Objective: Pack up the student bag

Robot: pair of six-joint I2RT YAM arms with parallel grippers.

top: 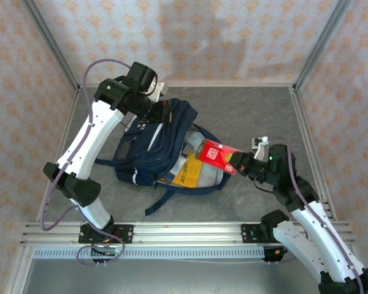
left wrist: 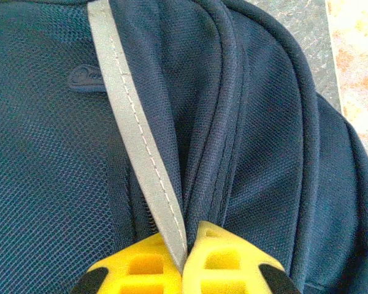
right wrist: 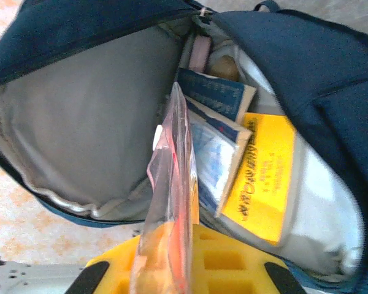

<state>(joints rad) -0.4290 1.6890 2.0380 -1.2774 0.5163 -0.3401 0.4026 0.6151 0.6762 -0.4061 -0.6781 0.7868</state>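
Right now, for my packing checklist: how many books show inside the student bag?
3: a yellow book by the right lining, a pale blue book left of it, a dark blue book behind that. Others may hide behind the red packet or deeper in the student bag.

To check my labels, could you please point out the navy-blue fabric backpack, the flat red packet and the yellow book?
navy-blue fabric backpack (top: pixel 148 152): top external view, front panel.
flat red packet (top: pixel 219 157): top external view, red face.
yellow book (right wrist: pixel 260 177): right wrist view, cover.
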